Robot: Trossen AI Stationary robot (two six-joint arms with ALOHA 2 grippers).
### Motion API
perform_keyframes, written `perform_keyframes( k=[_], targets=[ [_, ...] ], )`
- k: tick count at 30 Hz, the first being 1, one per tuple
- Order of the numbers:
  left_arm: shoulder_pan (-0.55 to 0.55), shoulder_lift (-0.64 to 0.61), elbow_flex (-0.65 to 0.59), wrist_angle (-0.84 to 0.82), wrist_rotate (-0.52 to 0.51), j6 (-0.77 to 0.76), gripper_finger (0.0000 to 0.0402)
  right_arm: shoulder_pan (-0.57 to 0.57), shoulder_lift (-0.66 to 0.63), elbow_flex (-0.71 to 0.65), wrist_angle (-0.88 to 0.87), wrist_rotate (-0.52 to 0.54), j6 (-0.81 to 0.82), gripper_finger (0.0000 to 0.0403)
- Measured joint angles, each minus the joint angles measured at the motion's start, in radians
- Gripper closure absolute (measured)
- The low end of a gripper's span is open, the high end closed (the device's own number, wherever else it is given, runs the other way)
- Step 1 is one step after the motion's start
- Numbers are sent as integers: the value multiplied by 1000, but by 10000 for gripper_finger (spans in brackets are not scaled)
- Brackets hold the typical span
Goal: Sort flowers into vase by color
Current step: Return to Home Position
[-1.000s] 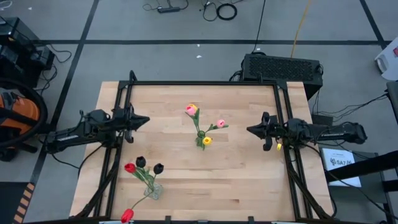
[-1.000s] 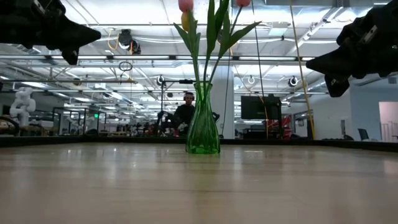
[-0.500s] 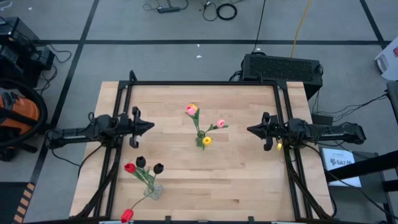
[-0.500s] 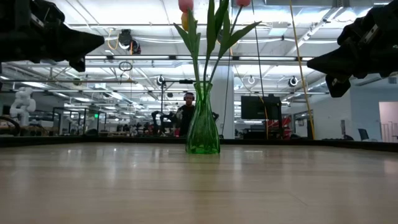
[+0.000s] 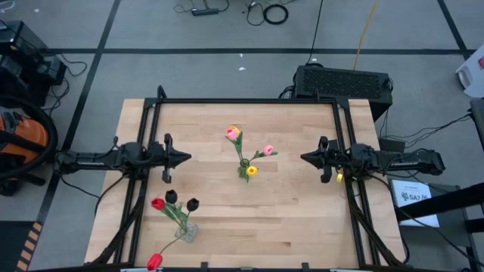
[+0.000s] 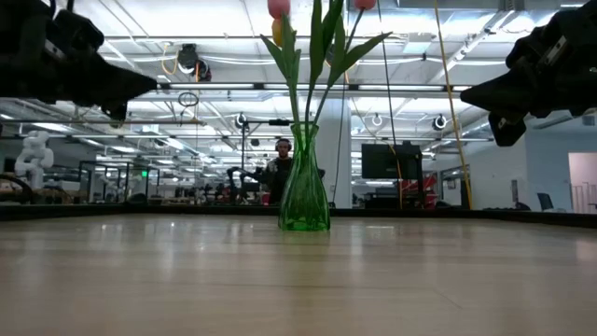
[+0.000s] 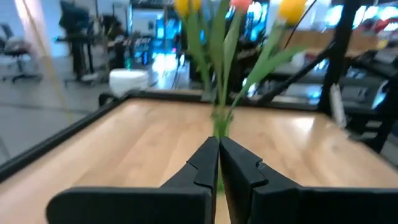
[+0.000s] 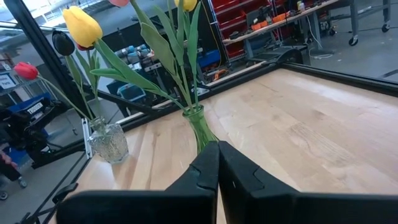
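A green glass vase [image 5: 243, 173] stands mid-table with two pink tulips [image 5: 268, 150] and two yellow ones [image 5: 252, 171] stuck in it by their stems. Near the front left, a clear vase [image 5: 187, 231] holds two red tulips [image 5: 157, 203] and two black ones [image 5: 192, 204]. My left gripper [image 5: 187, 158] hovers shut at the table's left side, pointing level at the green vase [image 7: 219, 118]. Opposite it at the right side, my right gripper [image 5: 302, 158] hovers shut, also level. Neither has anything in its fingers.
A black frame [image 5: 242, 101] runs around the table's edges. One red tulip [image 5: 154, 261] leans out from the clear vase over the near edge. Bare wood lies between each gripper and the green vase [image 6: 304, 191]. A person [image 6: 278, 173] sits far behind the table.
My left gripper has swung toward the table's near edge and sunk a little, and now points straight across at the green vase. It has stayed shut. The vases, the flowers and my right arm have kept still.
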Motion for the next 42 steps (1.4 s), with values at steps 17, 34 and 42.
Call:
perform_keyframes(
  k=[17, 34, 42],
  targets=[
    [1, 7, 0, -80, 14, -7, 379, 0, 1, 0, -49, -15, -95, 403],
    [1, 7, -1, -81, 15, -7, 379, 0, -2, 1, -71, -74, -133, 403],
    [1, 7, -1, -81, 15, -7, 379, 0, -2, 1, -71, -74, -40, 403]
  ],
)
